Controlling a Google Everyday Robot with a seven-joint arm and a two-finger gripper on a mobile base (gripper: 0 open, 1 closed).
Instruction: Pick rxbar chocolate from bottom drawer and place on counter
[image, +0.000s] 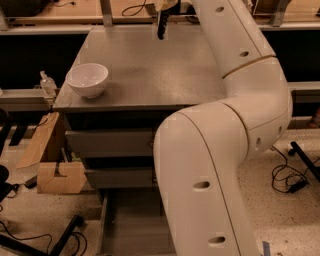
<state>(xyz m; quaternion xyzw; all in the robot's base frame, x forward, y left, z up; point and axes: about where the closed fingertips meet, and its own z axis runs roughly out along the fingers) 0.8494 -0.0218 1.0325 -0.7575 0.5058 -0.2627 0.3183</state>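
Observation:
My gripper (161, 31) hangs over the far edge of the grey metal counter (150, 75), near its middle. It is opening, with a small dark narrow finger which hangs upright a little above the counter top. The bottom drawer (132, 230) stands pulled open at the foot of the cabinet. Its grey floor is bare where it shows, and my arm hides its right part.
A white bowl (87, 79) sits on the counter's front left. Two shut drawer fronts (112, 142) lie below the counter. A cardboard piece (55, 175) and a small bottle (46, 82) are at the left. Cables (287, 180) lie on the floor at the right. My arm (215, 165) fills the right foreground.

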